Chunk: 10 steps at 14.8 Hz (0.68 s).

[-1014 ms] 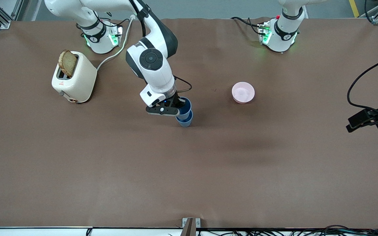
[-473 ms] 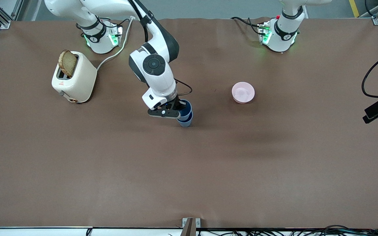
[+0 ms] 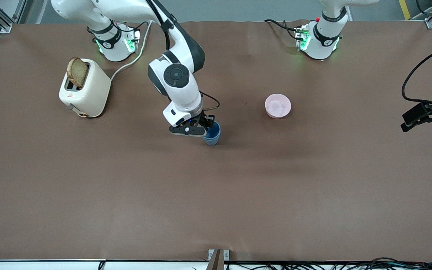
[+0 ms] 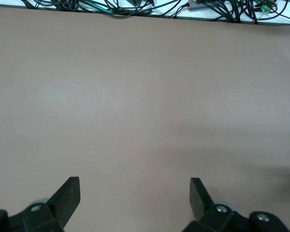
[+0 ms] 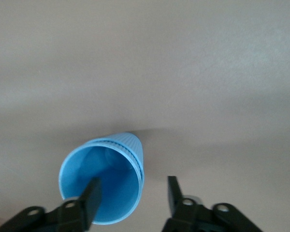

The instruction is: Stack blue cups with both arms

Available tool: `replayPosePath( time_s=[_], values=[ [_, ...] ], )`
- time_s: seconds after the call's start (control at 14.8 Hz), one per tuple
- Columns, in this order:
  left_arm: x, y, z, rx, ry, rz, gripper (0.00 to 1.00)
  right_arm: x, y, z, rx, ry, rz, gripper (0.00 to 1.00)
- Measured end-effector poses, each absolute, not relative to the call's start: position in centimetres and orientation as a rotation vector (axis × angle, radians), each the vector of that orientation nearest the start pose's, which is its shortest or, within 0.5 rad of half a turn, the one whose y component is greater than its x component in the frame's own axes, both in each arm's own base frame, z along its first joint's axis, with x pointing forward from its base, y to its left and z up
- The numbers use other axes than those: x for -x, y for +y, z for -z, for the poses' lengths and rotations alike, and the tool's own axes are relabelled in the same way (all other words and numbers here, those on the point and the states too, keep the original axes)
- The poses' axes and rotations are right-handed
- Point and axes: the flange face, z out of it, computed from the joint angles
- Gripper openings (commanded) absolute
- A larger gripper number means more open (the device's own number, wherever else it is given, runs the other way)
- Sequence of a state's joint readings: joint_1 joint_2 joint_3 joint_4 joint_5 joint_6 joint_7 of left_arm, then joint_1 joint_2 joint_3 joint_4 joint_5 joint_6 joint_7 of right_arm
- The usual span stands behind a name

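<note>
The two blue cups (image 3: 212, 137) stand nested as one stack, upright near the middle of the table. In the right wrist view the stack (image 5: 111, 166) shows a double rim. My right gripper (image 3: 207, 127) is open at the stack's top. In its wrist view (image 5: 131, 192) one finger is inside the cup mouth and the other outside, both apart from the wall. My left gripper (image 3: 422, 116) is open and empty, up in the air over the table's edge at the left arm's end. Its wrist view (image 4: 135, 189) shows bare brown table and tangled cables along the top edge.
A pink bowl (image 3: 278, 105) sits toward the left arm's end from the stack. A cream toaster (image 3: 84, 90) with a slice of bread (image 3: 77, 72) stands near the right arm's base, its cord running to the table's top edge.
The upper blue cup has sunk fully into the lower one and the right gripper's fingers have come apart from it. The left gripper has shifted slightly at the table's edge.
</note>
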State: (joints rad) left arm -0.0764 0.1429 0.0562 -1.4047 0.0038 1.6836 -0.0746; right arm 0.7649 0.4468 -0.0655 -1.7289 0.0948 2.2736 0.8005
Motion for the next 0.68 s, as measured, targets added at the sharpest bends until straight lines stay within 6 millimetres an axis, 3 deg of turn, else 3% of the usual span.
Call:
replayPosePath(
  time_s=[0.14,0.27,0.47,0.68],
  values=[
    [-61.0,-1.6,-63.1,3.128,-0.079,0.212,1.00,-52.3,41.7,-36.8,3.026,0.270,0.071,0.95],
    [-60.9,-1.7,-63.0,3.129,-0.075,0.194,1.00,-54.5,36.5,-42.3,3.020,0.289,0.081,0.95],
    [-60.4,-1.5,-62.4,3.130,-0.079,0.112,1.00,-57.5,23.9,-50.3,3.013,0.318,0.111,0.95],
    [-60.3,-1.8,-62.2,3.131,-0.071,0.092,1.00,-58.9,11.6,-53.8,3.040,0.365,0.153,0.95]
  ],
)
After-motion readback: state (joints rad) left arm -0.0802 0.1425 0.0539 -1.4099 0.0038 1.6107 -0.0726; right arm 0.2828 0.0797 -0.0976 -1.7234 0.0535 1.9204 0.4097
